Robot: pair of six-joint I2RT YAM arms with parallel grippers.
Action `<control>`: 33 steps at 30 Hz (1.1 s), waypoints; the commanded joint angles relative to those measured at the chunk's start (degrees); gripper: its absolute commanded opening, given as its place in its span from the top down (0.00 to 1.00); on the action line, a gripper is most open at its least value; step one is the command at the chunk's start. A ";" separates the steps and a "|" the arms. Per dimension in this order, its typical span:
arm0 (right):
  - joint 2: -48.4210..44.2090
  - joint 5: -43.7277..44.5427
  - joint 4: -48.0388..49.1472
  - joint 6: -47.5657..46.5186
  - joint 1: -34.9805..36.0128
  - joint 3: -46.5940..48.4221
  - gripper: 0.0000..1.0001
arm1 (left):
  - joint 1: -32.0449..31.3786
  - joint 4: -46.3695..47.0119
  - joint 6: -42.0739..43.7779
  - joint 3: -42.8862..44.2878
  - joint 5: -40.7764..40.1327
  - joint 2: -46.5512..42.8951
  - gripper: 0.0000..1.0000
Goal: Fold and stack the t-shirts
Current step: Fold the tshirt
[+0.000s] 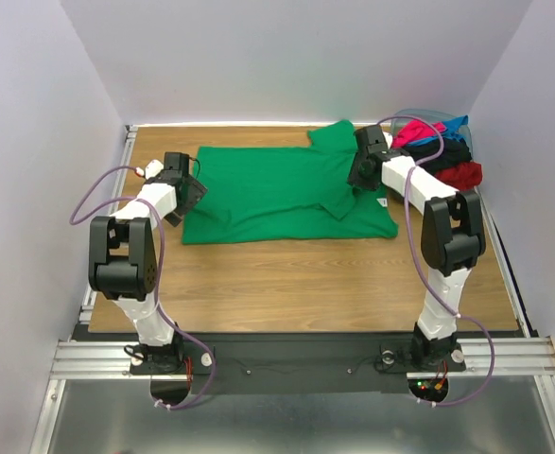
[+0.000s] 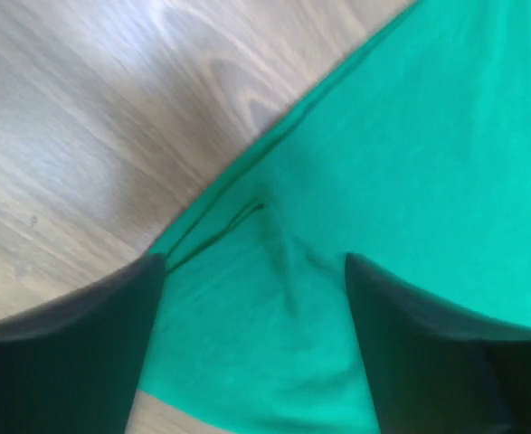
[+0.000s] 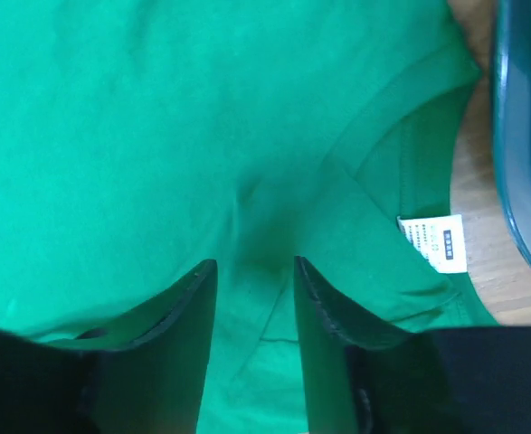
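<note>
A bright green t-shirt lies spread flat across the far half of the table. My left gripper is at its left edge. In the left wrist view the gripper is wide open, with the shirt's hem corner lying between the fingers. My right gripper is above the shirt's right end by the collar. In the right wrist view it is open with a narrower gap, and puckered green cloth sits between the fingers. The collar's white label is just to the right.
A grey-blue bin at the far right corner holds pink-red, blue, black and red shirts. Its rim shows in the right wrist view. White walls enclose the wooden table.
</note>
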 commanded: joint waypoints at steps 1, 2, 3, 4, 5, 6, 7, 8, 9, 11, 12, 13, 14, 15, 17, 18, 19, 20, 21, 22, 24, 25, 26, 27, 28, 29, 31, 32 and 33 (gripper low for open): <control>-2.87 -7.08 1.89 -5.73 -0.39 2.28 0.40 | 0.78 -1.75 0.42 3.17 -4.03 -2.99 0.02; -5.32 -11.10 1.98 -6.35 -0.48 1.31 0.35 | 0.78 -1.92 0.33 3.00 -4.12 -4.65 0.02; -6.56 -12.88 1.98 -6.53 -0.39 0.34 0.30 | 0.78 -2.01 0.42 2.82 -4.03 -5.71 0.02; -7.97 -14.46 2.07 -6.88 -0.30 -2.10 0.03 | 0.78 -1.84 0.59 2.39 -3.16 -7.90 0.02; -9.11 -16.56 2.33 -6.88 -0.39 -3.43 0.00 | 0.70 -1.58 0.77 1.08 -2.63 -9.05 0.02; -11.56 -18.93 2.85 -6.88 -0.30 -4.93 0.00 | 0.61 -0.79 1.12 0.19 -1.32 -10.46 0.02; -12.63 -19.65 3.47 -6.62 -0.30 -6.94 0.00 | 0.43 -0.17 1.38 -0.95 -0.61 -11.51 0.02; -13.42 -20.10 4.08 -5.75 -0.30 -10.27 0.00 | 0.26 0.44 1.65 -2.00 0.00 -13.79 0.02; -14.56 -21.32 5.83 -5.22 -0.21 -12.13 0.00 | -0.18 1.49 2.17 -4.28 1.75 -14.77 0.02; -14.40 -22.64 7.33 -4.07 -0.13 -14.33 0.00 | -0.62 2.55 2.79 -7.63 3.52 -17.32 0.02; -14.13 -24.04 7.95 -3.98 0.22 -15.65 0.00 | -1.23 3.25 3.23 -8.68 4.66 -18.11 0.02; -13.09 -24.84 8.56 -3.63 0.49 -15.92 0.00 | -1.59 3.70 3.67 -10.78 5.28 -19.68 0.02; -12.47 -25.11 8.74 -3.54 0.75 -15.93 0.00 | -1.85 4.05 3.93 -11.76 5.89 -20.39 0.02; -11.85 -25.20 9.01 -3.54 1.10 -15.58 0.00 | -2.20 4.66 4.02 -12.73 6.33 -21.10 0.02; -9.83 -25.29 9.88 -3.19 2.16 -15.05 0.00 | -2.65 4.84 4.20 -15.18 6.34 -23.47 0.02; -9.04 -25.55 10.15 -3.19 2.42 -14.79 0.00 | -2.73 4.84 4.28 -15.98 6.34 -24.17 0.02; -8.43 -25.46 10.24 -3.10 2.95 -13.91 0.00 | -2.65 4.93 4.37 -16.68 5.82 -24.96 0.01; -6.94 -24.94 10.24 -2.93 3.12 -13.47 0.00 | -2.65 4.93 4.46 -17.82 5.46 -26.45 0.02; -6.40 -24.06 10.41 -2.93 3.39 -12.94 0.00 | -2.73 4.84 4.55 -18.27 4.76 -27.07 0.01; -5.88 -23.88 10.50 -2.93 3.39 -12.68 0.00 | -2.73 4.76 4.64 -18.62 4.41 -27.78 0.02; -4.21 -23.97 10.59 -2.66 3.48 -11.62 0.00 | -2.73 4.32 4.81 -19.24 3.97 -29.01 0.02; -3.77 -23.97 10.68 -2.58 3.56 -11.10 0.00 | -2.73 4.23 4.99 -19.33 3.97 -29.54 0.02; -3.41 -23.62 10.68 -2.14 3.57 -11.01 0.00 | -2.65 4.23 5.16 -19.24 3.79 -29.54 0.02; -2.89 -23.01 10.94 -1.96 3.74 -10.92 0.00 | -2.65 3.79 5.34 -18.98 3.18 -29.45 0.02; -2.62 -22.83 11.03 -2.05 3.83 -10.74 0.00 | -2.65 3.61 5.51 -18.72 3.00 -29.37 0.02; -2.27 -22.74 11.12 -1.96 3.83 -10.22 0.00 | -2.65 3.26 5.60 -18.02 2.83 -29.02 0.02; -0.78 -22.91 11.29 -1.96 3.83 -9.08 0.00 | -2.73 2.65 5.78 -17.57 2.73 -28.58 0.02; -0.16 -22.83 11.30 -1.87 3.83 -8.55 0.00 | -2.65 2.73 5.78 -17.57 2.74 -28.49 0.02; 0.19 -22.83 11.38 -1.79 3.83 -6.63 0.00 | -2.65 2.73 5.78 -17.57 2.82 -28.49 0.02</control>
